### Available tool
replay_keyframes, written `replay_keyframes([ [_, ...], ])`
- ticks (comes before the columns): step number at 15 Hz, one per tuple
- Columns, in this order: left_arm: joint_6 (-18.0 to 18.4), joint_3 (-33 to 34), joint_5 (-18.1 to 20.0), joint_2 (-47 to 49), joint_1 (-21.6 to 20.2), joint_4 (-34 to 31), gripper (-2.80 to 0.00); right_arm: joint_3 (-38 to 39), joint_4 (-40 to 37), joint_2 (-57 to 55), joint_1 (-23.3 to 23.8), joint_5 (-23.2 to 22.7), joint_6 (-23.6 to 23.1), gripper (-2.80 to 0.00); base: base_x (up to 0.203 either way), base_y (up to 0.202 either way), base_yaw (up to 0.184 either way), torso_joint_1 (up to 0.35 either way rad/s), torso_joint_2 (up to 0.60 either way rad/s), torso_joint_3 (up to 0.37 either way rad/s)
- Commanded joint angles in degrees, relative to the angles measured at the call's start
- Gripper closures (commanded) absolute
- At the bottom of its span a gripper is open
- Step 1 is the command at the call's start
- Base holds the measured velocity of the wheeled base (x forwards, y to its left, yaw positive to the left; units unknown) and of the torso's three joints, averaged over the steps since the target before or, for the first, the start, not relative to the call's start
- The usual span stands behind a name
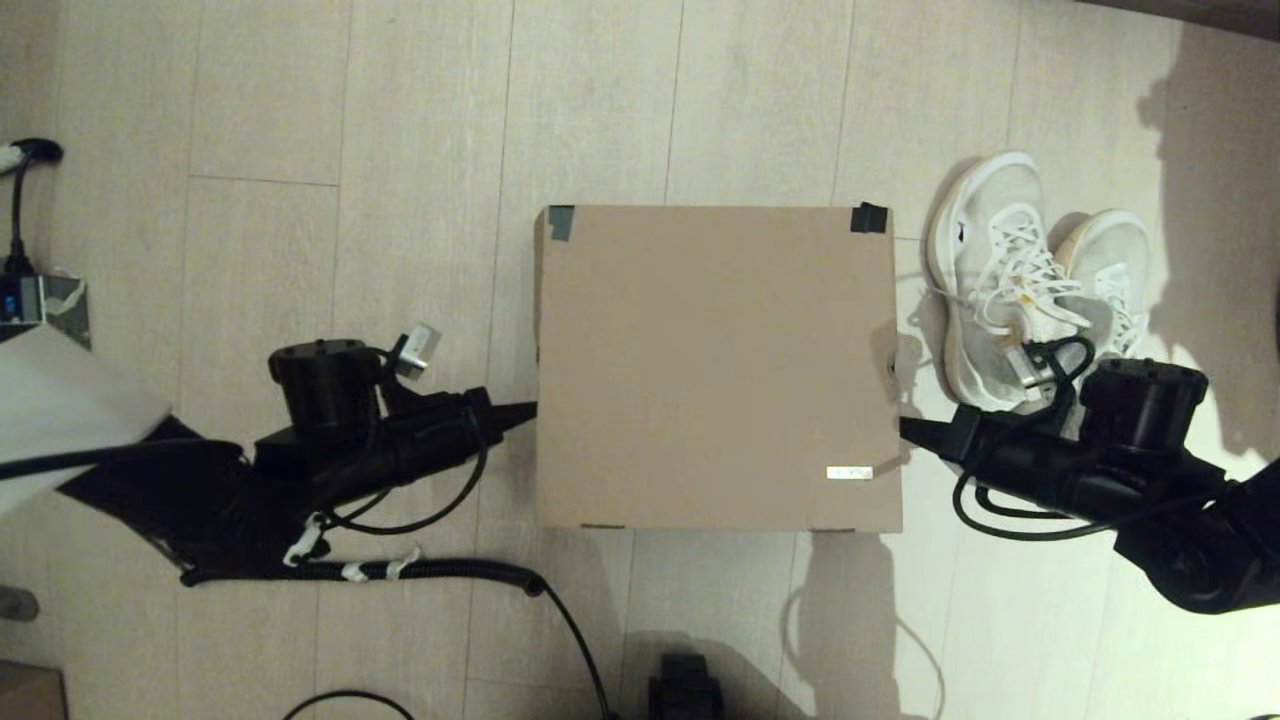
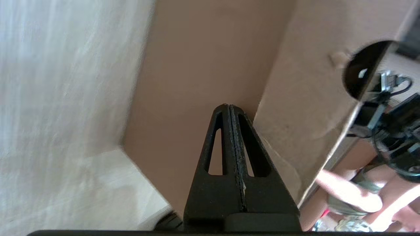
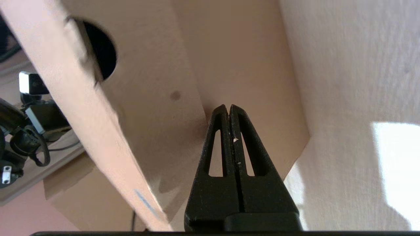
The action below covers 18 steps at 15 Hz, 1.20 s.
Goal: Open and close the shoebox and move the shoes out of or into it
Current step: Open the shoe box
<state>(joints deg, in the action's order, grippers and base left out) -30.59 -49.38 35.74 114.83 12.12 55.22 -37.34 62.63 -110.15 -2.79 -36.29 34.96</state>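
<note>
The brown cardboard shoebox [image 1: 715,365] lies on the floor in the middle of the head view, lid down, with dark tape on its far corners and a small white label near its front right corner. My left gripper [image 1: 528,409] is shut, its tip against the box's left side under the lid's edge [image 2: 226,106]. My right gripper [image 1: 906,428] is shut too, tip at the box's right side beneath the lid flap [image 3: 228,106]. The white sneakers [image 1: 1020,280] stand on the floor right of the box, just beyond my right wrist.
Pale wood-plank floor [image 1: 400,150] all around. A power strip with a cable [image 1: 20,270] and a white sheet [image 1: 60,400] lie at the far left. Black cables [image 1: 420,570] trail under my left arm. A finger hole [image 3: 103,54] opens in the lid's side flap.
</note>
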Motion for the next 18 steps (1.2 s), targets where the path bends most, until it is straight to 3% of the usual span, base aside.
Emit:
replay_keyframes([
  [1, -0.33, 0.16, 0.2, -3.57, 0.01, -0.64, 0.0, 0.06, -0.69, 3.72, -0.02, -0.19, 0.26, 0.0, 0.0, 0.0, 0.0, 0.0, 0.0, 0.0],
  [6, -0.43, 0.17, 0.28, -7.16, 0.01, -3.01, 0.0, -1.22, -7.94, 11.17, -0.02, -0.18, 0.89, 0.0, 0.0, 0.0, 0.0, 0.0, 0.0, 0.0],
  [12, -3.24, -0.51, 0.2, -10.67, 0.1, -3.72, 0.0, -7.08, -17.69, 17.2, -0.02, -0.27, 3.18, 0.0, 0.0, 0.0, 0.0, 0.0, 0.0, 0.0],
  [18, -3.33, -3.0, 0.28, -16.21, 0.1, -10.32, 0.0, -14.36, -27.45, 21.98, -0.02, -0.81, 7.93, 0.0, 0.0, 0.0, 0.0, 0.0, 0.0, 0.0],
])
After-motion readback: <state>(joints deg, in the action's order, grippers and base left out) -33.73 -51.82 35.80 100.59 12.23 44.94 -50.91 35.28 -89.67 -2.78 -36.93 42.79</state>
